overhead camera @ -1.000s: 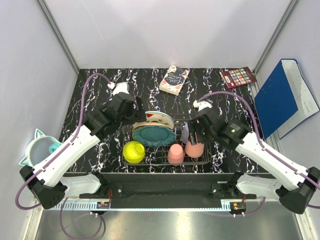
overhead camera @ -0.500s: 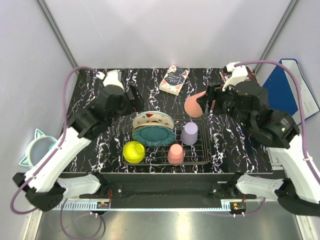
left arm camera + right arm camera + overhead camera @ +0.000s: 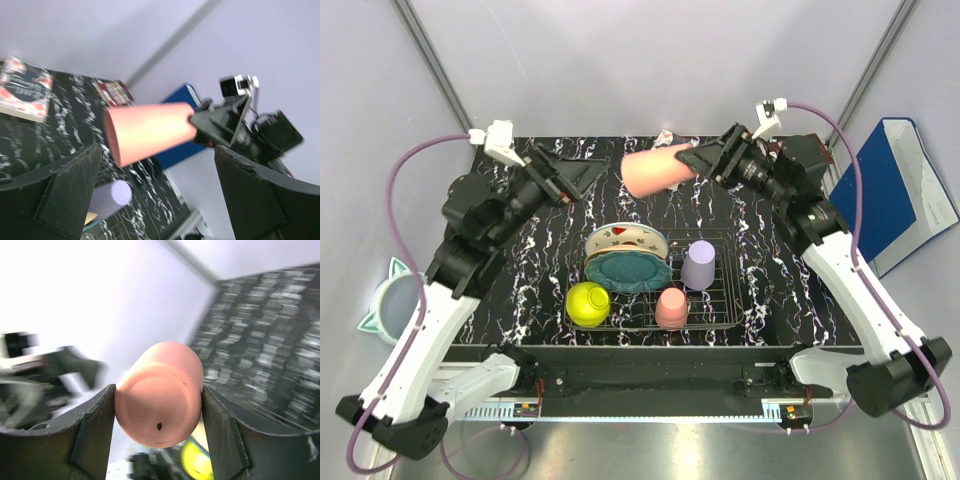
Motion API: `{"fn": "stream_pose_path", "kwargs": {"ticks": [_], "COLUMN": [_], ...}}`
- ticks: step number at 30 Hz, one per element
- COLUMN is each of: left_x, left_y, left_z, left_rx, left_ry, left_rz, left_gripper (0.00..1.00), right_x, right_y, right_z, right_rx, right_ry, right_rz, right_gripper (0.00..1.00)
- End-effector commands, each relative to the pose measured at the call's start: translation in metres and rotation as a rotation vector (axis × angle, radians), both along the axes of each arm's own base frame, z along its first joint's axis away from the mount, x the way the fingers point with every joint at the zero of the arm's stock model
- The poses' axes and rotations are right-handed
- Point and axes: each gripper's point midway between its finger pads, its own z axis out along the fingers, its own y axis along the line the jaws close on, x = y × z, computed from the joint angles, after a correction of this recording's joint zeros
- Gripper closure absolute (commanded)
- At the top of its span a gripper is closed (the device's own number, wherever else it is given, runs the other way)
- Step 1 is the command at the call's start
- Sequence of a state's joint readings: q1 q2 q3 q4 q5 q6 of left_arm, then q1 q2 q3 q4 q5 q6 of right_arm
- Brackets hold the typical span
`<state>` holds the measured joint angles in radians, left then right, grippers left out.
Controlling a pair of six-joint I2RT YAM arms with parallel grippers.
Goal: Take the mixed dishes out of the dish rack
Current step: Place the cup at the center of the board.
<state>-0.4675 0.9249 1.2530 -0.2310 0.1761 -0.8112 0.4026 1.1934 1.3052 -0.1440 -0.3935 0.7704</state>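
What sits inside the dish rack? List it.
Dish rack: yellow-green bowl, pink cup, lilac cup, teal plate. Two more plates stand behind the teal one, largely covered by it.

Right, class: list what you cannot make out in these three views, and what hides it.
- Top view: the book is mostly hidden behind the held salmon-pink cup.
- Top view: the left arm covers part of the mint cat-eared bowl.
- Right wrist view: blur smears the table.
- Left wrist view: a pincer finger cuts off the lilac cup.
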Motion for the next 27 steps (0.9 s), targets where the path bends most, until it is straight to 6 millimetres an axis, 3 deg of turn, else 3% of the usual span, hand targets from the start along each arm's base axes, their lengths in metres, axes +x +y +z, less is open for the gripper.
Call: {"fn": "stream_pose_path", "kwargs": {"ticks": [1, 14, 21, 24, 25, 27], "left_x": [-0.014, -0.002, -0.001, 0.001, 0.001, 0.004], "left_y": [-0.030, -0.049, -0.052, -0.050, -0.049, -0.046], "left_z": [0.013, 0.015, 0.011, 0.008, 0.007, 0.005], "left_rx": [-0.049, -0.082, -0.094, -0.088, -0.082, -0.076], "left_ry": [-0.062, -0.077, -0.078, -0.068, -0.061, -0.052], "left_rz": [-0.214, -0.293, -0.308, -0.292, -0.285, -0.259], "left_gripper": [0.01, 0.05, 0.63, 0.81, 0.99, 1.00], "right_x": [-0.033, -0.023, -0.016, -0.015, -0.014, -0.013], "right_y": [0.026, 0.041, 0.043, 0.044, 0.044, 0.044], "right_z": [0.078, 0.067, 0.053, 0.047, 0.045, 0.043], "right_rx": [0.278, 0.335, 0.328, 0.322, 0.321, 0.316], "right_ry": [-0.182, -0.141, -0.104, -0.091, -0.087, -0.080], "right_rz": [0.279, 0.373, 0.361, 0.356, 0.355, 0.349], "right_gripper": [1.00, 1.00, 1.00, 1.00, 1.00, 1.00]}}
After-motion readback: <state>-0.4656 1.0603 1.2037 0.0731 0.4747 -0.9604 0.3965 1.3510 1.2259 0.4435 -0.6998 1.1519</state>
